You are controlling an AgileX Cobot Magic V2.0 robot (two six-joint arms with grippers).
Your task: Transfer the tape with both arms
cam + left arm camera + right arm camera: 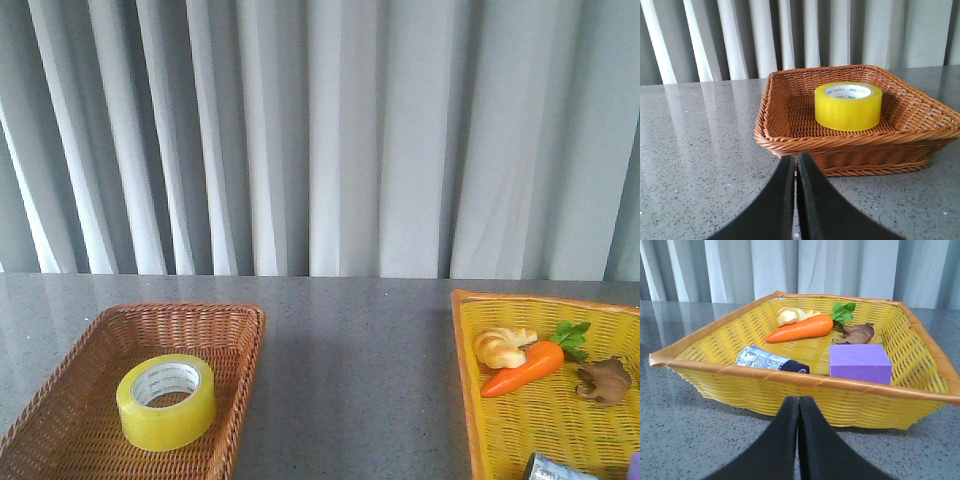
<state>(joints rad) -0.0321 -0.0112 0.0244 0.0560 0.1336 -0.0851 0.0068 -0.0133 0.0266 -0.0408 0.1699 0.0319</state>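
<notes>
The tape (pixel 166 401) is seen lying flat, core up, inside the brown wicker basket (pixel 236 330) on the table's left side; nothing is touching it. The left gripper (pixel 796 172) is held low just outside the basket's near rim, fingers pressed together w/ nothing between them. The right gripper (pixel 799 412) is likewise clenched on nothing, just in front of the yellow basket (pixel 790 376). In that basket a carrot (pixel 801 329), bread piece (pixel 791 315), brown toy animal (pixel 855 334), purple block (pixel 860 362) & a lying can (pixel 771 361) are seen
</notes>
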